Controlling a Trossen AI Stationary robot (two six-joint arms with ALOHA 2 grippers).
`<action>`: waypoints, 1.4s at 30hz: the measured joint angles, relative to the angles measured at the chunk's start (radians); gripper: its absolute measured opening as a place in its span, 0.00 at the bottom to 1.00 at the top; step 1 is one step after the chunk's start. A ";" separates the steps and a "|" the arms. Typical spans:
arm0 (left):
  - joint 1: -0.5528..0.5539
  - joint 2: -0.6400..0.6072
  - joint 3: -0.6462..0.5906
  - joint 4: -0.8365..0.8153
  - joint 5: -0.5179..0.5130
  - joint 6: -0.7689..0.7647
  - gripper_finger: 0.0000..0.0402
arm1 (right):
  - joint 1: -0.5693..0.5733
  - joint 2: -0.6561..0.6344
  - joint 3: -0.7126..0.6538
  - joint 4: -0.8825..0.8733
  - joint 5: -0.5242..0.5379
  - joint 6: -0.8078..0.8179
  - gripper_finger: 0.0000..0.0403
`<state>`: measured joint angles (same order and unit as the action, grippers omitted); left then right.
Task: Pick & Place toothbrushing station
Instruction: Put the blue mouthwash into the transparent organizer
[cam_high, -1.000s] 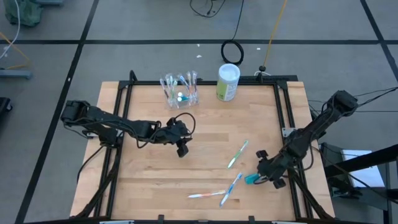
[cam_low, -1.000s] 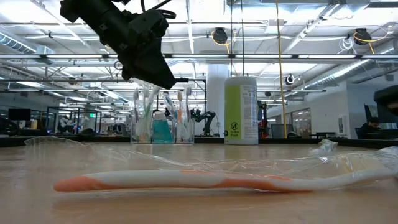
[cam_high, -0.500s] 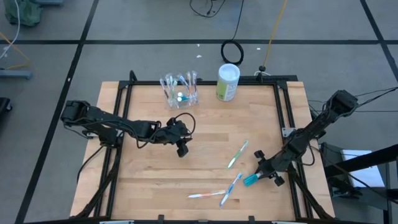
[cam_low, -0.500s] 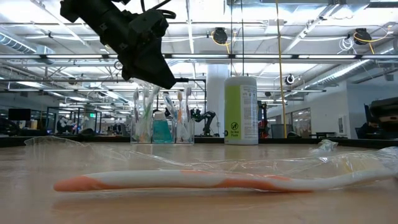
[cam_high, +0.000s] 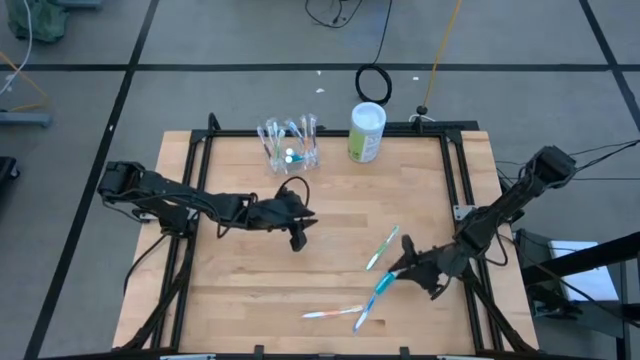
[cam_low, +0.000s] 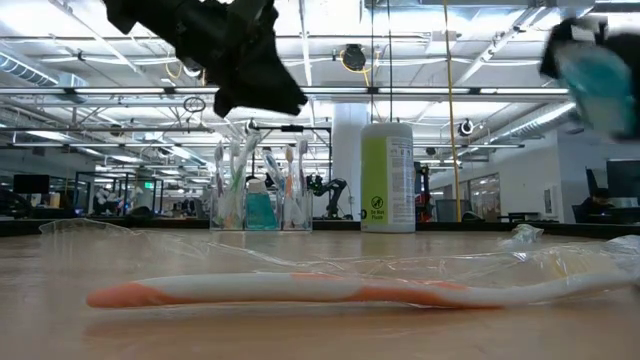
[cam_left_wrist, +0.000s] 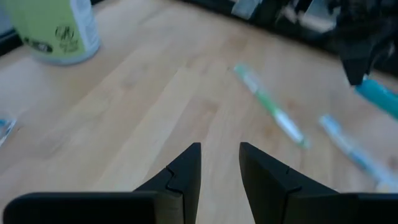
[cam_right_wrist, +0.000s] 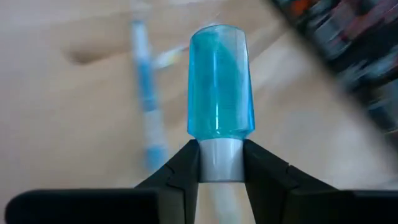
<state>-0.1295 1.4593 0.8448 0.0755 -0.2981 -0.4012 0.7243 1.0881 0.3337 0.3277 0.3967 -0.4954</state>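
While I watch from the low camera, the nearest thing is an orange toothbrush (cam_low: 300, 291) lying flat across the bottom of the frame, with crumpled clear wrap (cam_low: 150, 245) over it. From above I see loose toothbrushes in the lower middle of the wooden table (cam_high: 240, 290): a white one (cam_high: 330, 313), a blue one (cam_high: 372, 300) beside it, and a green one (cam_high: 382, 247) a little higher.

At the lower right of the high view I have the right gripper (cam_high: 402, 274). Its fingers (cam_right_wrist: 186, 168) are pressed on the white cap of a blue toothpaste tube (cam_right_wrist: 219, 87), and the tube is lifted off the table; in the low view it appears blurred at the upper right.

In the middle left of the high view, the left gripper (cam_high: 297, 230) hovers above bare wood. Its wrist camera shows the two fingers (cam_left_wrist: 186, 171) with a narrow gap between them and nothing inside.

Farther back, at the upper middle of the high view, the clear holder (cam_high: 289, 146) stands near the far edge with toothbrushes and a blue tube upright inside. Just right of it stands the white-and-green canister (cam_high: 366, 132), apart from the holder.
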 joint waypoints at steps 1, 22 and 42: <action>0.000 0.000 0.000 0.023 0.000 -0.012 0.29 | -0.013 0.000 0.020 0.006 0.025 -0.083 0.22; 0.056 0.032 0.001 0.196 0.390 0.129 0.42 | -0.390 0.545 0.506 -0.154 -0.084 -1.032 0.23; 0.050 0.327 0.001 0.381 0.376 -0.047 0.52 | -0.431 0.593 0.561 -0.175 0.049 -1.038 0.24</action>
<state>-0.0792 1.7868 0.8455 0.4562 0.0775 -0.4484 0.2933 1.6810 0.8948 0.1529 0.4455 -1.5332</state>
